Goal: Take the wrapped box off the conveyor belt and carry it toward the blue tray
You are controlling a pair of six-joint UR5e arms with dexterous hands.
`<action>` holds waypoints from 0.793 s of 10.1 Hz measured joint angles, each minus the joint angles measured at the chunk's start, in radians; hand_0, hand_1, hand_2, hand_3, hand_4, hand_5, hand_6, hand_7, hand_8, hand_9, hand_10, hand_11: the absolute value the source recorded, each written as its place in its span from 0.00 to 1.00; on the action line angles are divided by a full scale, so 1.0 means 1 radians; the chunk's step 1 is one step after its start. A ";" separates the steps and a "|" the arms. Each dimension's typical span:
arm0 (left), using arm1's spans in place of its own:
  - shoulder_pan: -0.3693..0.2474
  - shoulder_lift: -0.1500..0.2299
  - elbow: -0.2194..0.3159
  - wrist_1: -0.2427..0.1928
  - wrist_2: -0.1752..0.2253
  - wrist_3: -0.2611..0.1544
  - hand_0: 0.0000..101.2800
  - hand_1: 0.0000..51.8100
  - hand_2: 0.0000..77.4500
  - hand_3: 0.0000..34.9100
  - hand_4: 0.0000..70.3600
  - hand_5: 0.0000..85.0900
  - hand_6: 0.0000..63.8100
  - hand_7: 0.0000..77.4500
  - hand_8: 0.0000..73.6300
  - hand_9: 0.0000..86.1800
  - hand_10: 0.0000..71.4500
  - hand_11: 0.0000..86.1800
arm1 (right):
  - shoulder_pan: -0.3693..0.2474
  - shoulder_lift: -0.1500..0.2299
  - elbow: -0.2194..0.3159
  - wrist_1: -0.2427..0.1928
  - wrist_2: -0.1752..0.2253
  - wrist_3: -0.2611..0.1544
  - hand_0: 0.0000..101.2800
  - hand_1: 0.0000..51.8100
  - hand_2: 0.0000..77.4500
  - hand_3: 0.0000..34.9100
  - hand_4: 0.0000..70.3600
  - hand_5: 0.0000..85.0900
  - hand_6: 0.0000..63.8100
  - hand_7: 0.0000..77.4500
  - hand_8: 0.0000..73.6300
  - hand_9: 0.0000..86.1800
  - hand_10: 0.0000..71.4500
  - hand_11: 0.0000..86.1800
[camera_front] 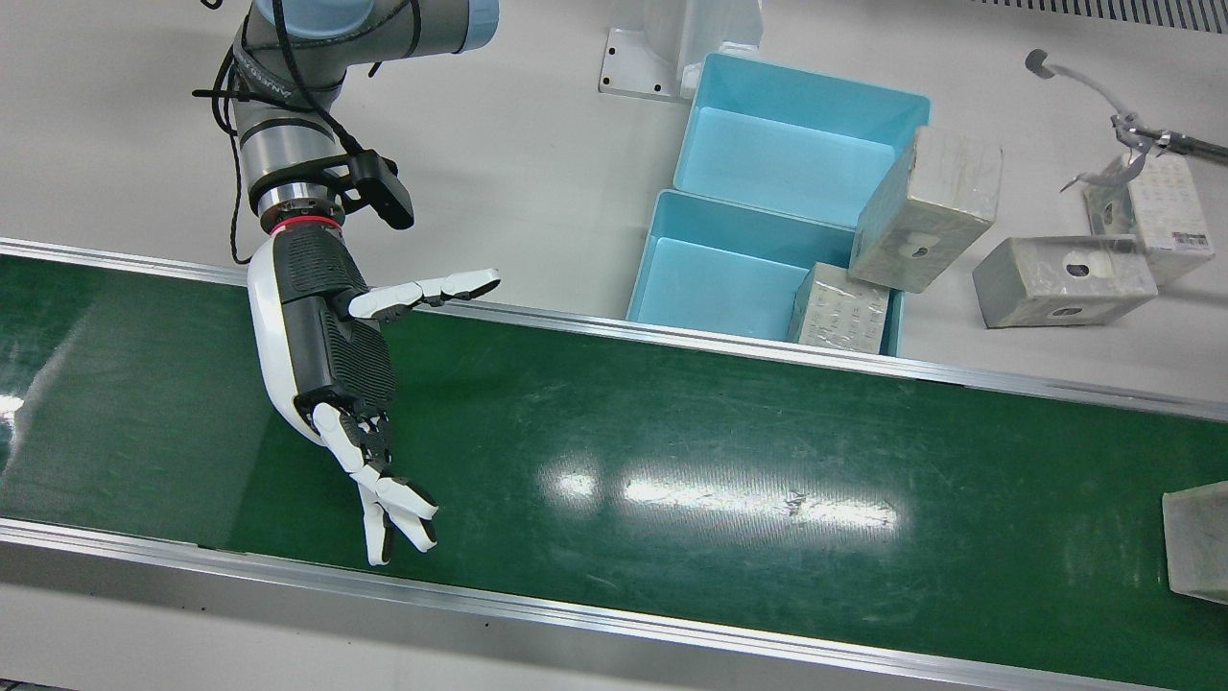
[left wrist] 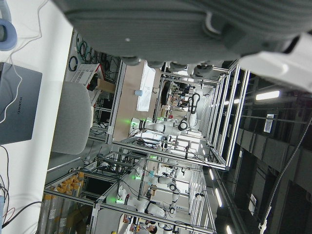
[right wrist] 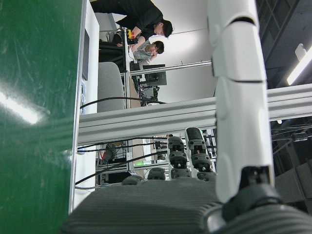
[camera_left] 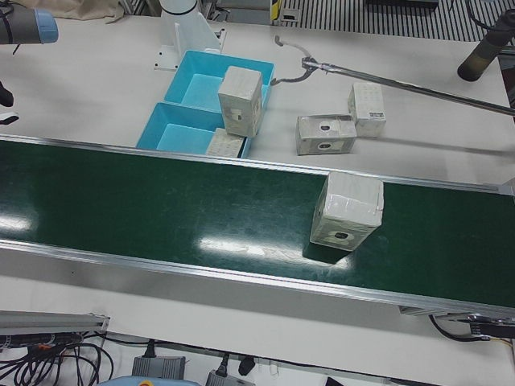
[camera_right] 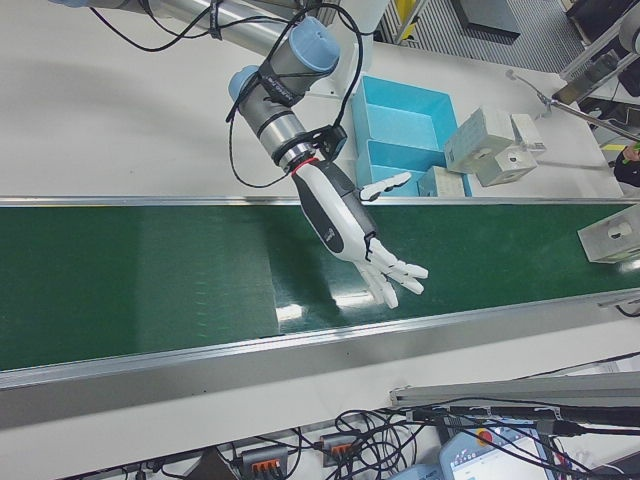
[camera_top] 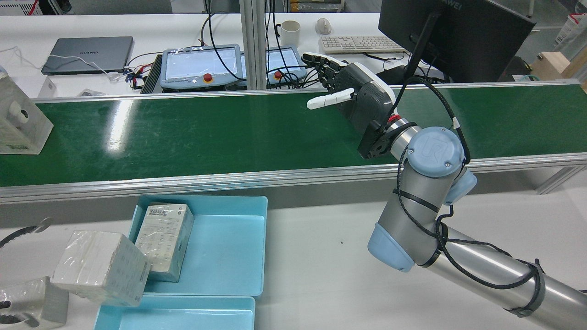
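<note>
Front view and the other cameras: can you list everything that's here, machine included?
conveyor belt: one, green, across the white table.
wrapped box: one, whitish, on the belt towards the robot's left.
blue trays: two, light blue, side by side beside the belt.
other wrapped boxes: four, whitish; one inside a tray, one leaning on a tray rim, two on the table nearby.
hooked rod: one, grey, reaching over those boxes.
right hand: black and white, open, above the belt.
left hand: its grey palm, fingertips and white thumb show, in its own camera.
</note>
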 joint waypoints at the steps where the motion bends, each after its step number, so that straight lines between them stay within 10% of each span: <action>1: 0.000 0.000 0.000 0.000 0.000 0.000 0.00 0.00 0.01 0.00 0.00 0.01 0.01 0.01 0.01 0.01 0.01 0.01 | 0.000 0.000 0.001 0.000 0.000 0.002 0.50 0.33 0.08 0.00 0.17 0.19 0.08 0.07 0.01 0.02 0.00 0.01; 8: 0.000 0.000 0.000 0.000 0.000 0.000 0.00 0.00 0.01 0.00 0.00 0.01 0.01 0.01 0.01 0.01 0.01 0.01 | 0.036 -0.001 0.013 -0.007 -0.012 0.013 0.50 0.35 0.11 0.00 0.19 0.22 0.09 0.08 0.01 0.02 0.00 0.01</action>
